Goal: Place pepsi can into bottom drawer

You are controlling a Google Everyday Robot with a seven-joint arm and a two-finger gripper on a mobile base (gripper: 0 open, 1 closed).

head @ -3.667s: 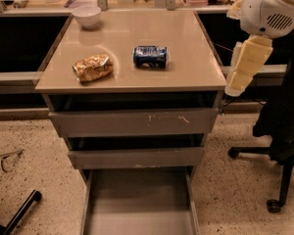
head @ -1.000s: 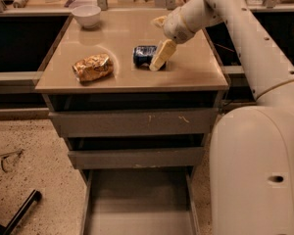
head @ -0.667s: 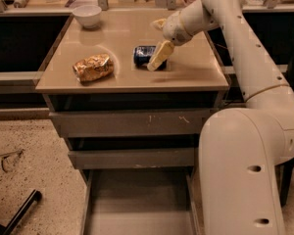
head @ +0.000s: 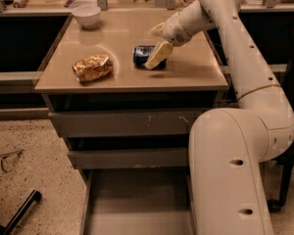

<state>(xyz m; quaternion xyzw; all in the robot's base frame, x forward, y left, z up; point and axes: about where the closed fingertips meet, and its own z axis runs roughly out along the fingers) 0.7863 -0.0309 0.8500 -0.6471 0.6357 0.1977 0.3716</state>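
Bottom drawer (head: pixel 137 207) open; hand (head: pixel 155 58) at pepsi can (head: pixel 140 55) on tabletop (head: pixel 181 75), grip indiscernible

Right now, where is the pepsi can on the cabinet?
In the camera view, the pepsi can lies on its side near the middle of the cabinet top, right of the snack bag, with the tool at its right end.

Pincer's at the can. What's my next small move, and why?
Probably close the pincer on the pepsi can: it lies on its side on the tabletop, the open pincer appears to straddle it, and the bottom drawer stands open below.
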